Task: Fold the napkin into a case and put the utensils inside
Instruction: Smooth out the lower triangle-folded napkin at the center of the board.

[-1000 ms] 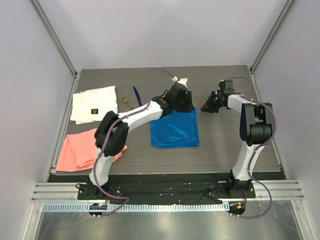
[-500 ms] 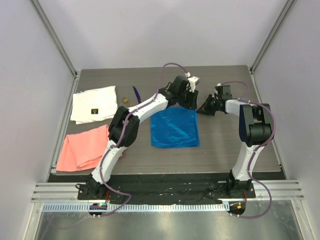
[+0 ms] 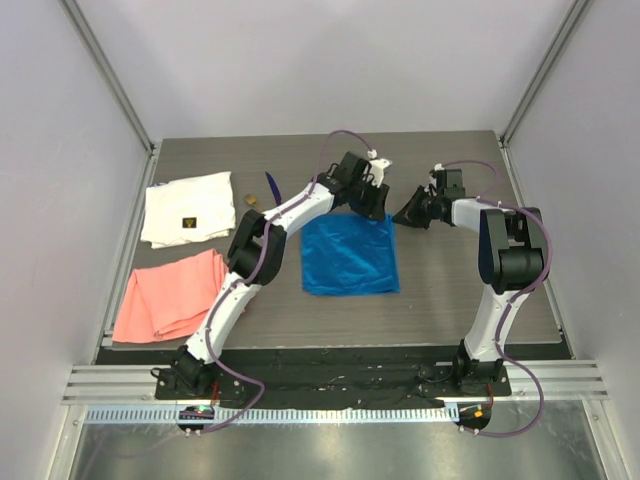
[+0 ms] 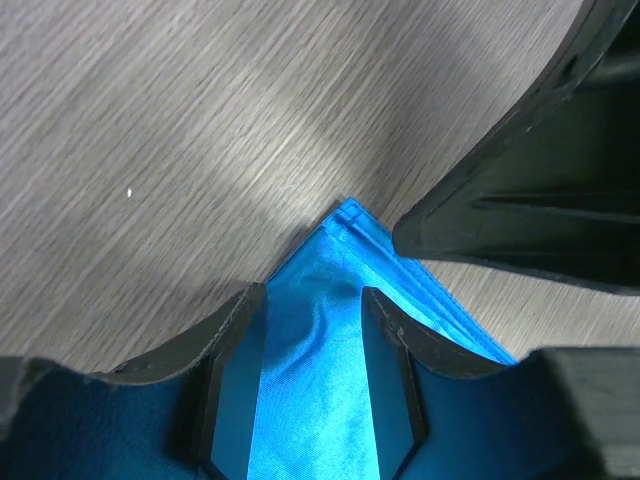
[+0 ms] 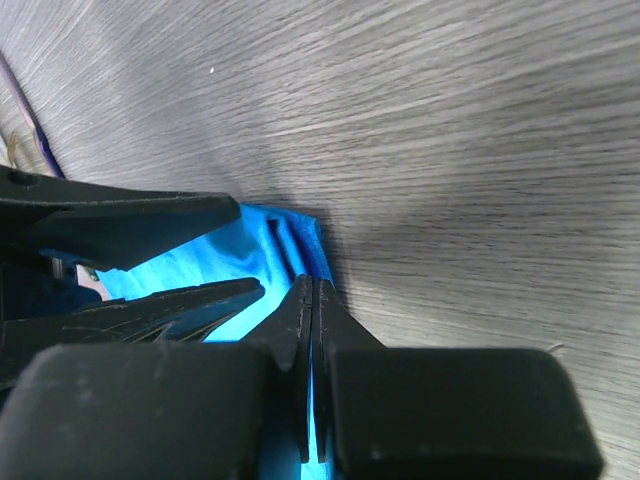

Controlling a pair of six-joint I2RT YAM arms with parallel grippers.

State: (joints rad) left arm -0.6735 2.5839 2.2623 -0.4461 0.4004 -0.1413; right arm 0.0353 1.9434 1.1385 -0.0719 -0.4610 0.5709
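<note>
Left wrist view: left gripper (image 4: 310, 295) released, straddling the bright blue cloth napkin (image 4: 335, 260) on the grey desk (image 4: 150, 120); right gripper (image 5: 313, 285) clenched at its corner.

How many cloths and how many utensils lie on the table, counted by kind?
Cloths: 3 (blue napkin, white cloth, pink cloth)
Utensils: 2 (purple utensil, tan-ended utensil)
Total: 5
</note>
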